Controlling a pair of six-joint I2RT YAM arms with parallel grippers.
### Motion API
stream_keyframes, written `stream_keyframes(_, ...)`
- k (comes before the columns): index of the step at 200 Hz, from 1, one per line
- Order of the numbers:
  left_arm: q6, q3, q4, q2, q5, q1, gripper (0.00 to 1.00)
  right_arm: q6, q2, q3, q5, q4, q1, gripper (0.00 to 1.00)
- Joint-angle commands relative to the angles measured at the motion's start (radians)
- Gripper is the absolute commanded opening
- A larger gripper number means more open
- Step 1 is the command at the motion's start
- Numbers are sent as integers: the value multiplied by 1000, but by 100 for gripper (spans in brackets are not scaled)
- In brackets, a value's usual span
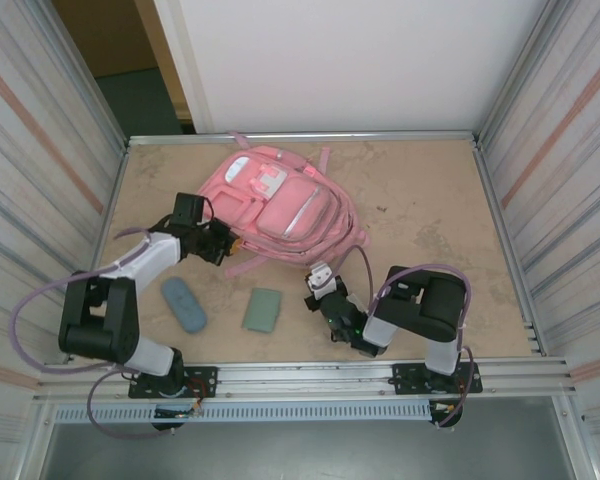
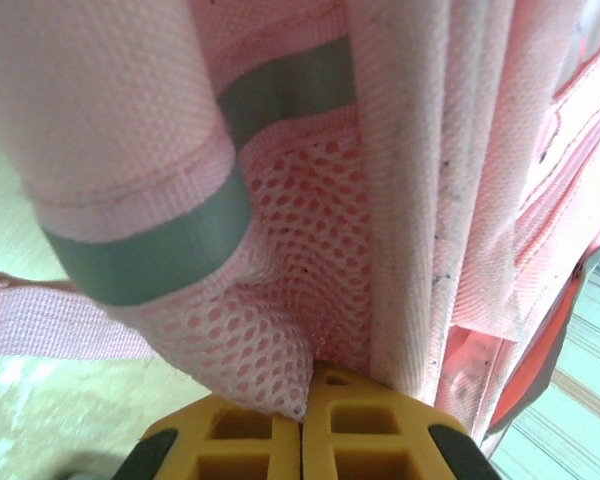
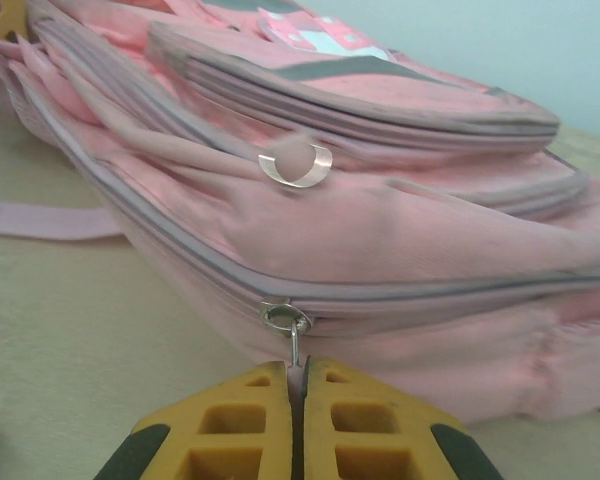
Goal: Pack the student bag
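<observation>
The pink student bag [image 1: 280, 205] lies flat at the table's back centre, zips facing up. At its left side my left gripper [image 1: 223, 243] is shut on the bag's pink mesh fabric [image 2: 280, 330], pinched between the yellow fingertips [image 2: 255, 430]. At the bag's near edge my right gripper [image 1: 320, 283] is shut on the metal zip pull [image 3: 294, 345], which hangs from a slider ring [image 3: 284, 318] on the bag's main zip. The bag [image 3: 380, 230] looms close in the right wrist view.
A blue-grey oblong case [image 1: 183, 304] and a green flat pouch [image 1: 263, 309] lie on the table between the arms, near the front. Striped panels close in the table left and right. Bare table lies right of the bag.
</observation>
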Motion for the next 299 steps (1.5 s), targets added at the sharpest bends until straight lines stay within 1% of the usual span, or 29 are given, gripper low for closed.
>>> stream_keyframes(1, 133, 130, 29, 78, -11, 31, 2, 41, -55, -18, -36, -41, -18, 0)
stream_keyframes(23, 140, 201, 46, 170, -20, 40, 3, -22, -56, 17, -152, -100, -18, 0)
stream_keyframes(33, 133, 233, 71, 207, -33, 37, 7, -17, -58, 43, -197, -133, -16, 0)
stream_keyframes(43, 149, 270, 103, 248, -37, 31, 13, -11, -51, 71, -255, -151, -20, 0)
stream_keyframes(59, 202, 354, 103, 312, -31, 30, 28, -16, -20, 128, -317, -154, -27, 0)
stream_keyframes(74, 237, 412, 52, 347, -31, 43, 35, 0, 11, 186, -342, -151, -42, 0)
stream_keyframes(86, 257, 410, 13, 333, -22, 64, 39, 32, 26, 229, -373, -147, -63, 0)
stream_keyframes(103, 265, 331, -5, 253, -17, 106, 45, 43, 51, 292, -431, -151, -80, 0)
stream_keyframes(122, 257, 216, -85, 121, -92, 140, 54, 23, 90, 345, -462, -152, -82, 0)
stream_keyframes(133, 265, 156, -123, 45, -116, 149, 54, 39, 105, 361, -480, -153, -87, 0)
stream_keyframes(145, 257, 93, -126, -30, -111, 143, 54, 56, 118, 377, -508, -159, -93, 0)
stream_keyframes(161, 225, 9, -65, -101, -82, 90, 55, 56, 139, 396, -543, -160, -92, 0)
stream_keyframes(180, 177, -28, -17, -137, -79, 16, 55, 73, 153, 410, -549, -159, -94, 0)
stream_keyframes(192, 167, -31, 18, -131, -90, -28, 55, 100, 152, 415, -557, -159, -96, 0)
stream_keyframes(212, 176, -27, 42, -95, -142, -88, 55, 118, 147, 422, -595, -166, -100, 0)
stream_keyframes(223, 153, -31, 44, -64, -155, -107, 54, 119, 144, 427, -603, -172, -100, 0)
stream_keyframes(238, 106, -47, 94, -24, -142, -119, 54, 145, 136, 427, -601, -185, -101, 0)
stream_keyframes(261, 45, -63, 189, 18, -134, -143, 53, 161, 123, 428, -633, -205, -103, 0)
stream_keyframes(276, 29, -52, 185, 41, -152, -171, 51, 156, 116, 432, -630, -217, -104, 0)
stream_keyframes(292, -16, -51, 145, 39, -208, -195, 49, 179, 103, 433, -628, -231, -111, 0)
stream_keyframes(299, -42, -66, 151, 33, -232, -200, 45, 188, 95, 433, -630, -241, -115, 0)
